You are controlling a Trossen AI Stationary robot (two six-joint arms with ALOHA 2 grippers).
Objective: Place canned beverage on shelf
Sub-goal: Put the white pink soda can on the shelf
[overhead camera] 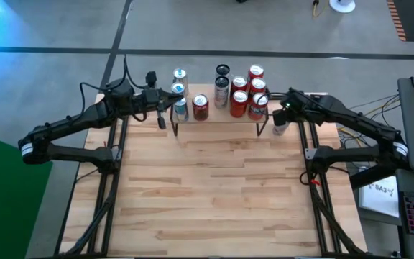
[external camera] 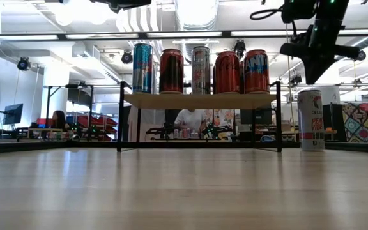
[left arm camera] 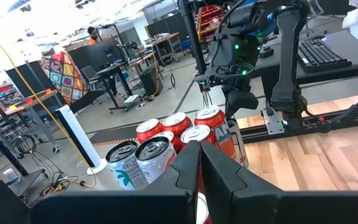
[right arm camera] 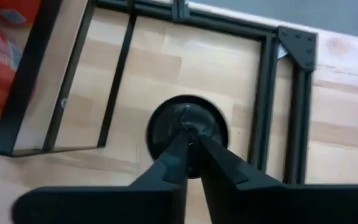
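Observation:
The shelf [external camera: 200, 101], a low wooden plank on thin black legs, stands at the table's far middle with several cans [external camera: 171, 70] upright on it. A white can [external camera: 310, 120] stands upright on the table just off the shelf's right end. My right gripper [external camera: 314, 80] hangs shut, pointing down, just above this can's dark top [right arm camera: 163, 124], with a small gap showing in the low view. My left gripper [overhead camera: 162, 119] is shut and empty beside the shelf's left end, above the tops of the cans [left arm camera: 166, 134].
More cans [overhead camera: 180, 75] stand at the far left of the shelf. The shelf's black legs [right arm camera: 27, 81] are close to the white can. The wide slatted tabletop [overhead camera: 214, 194] lies in front of the shelf. Black frame rails [overhead camera: 311, 165] run along both sides.

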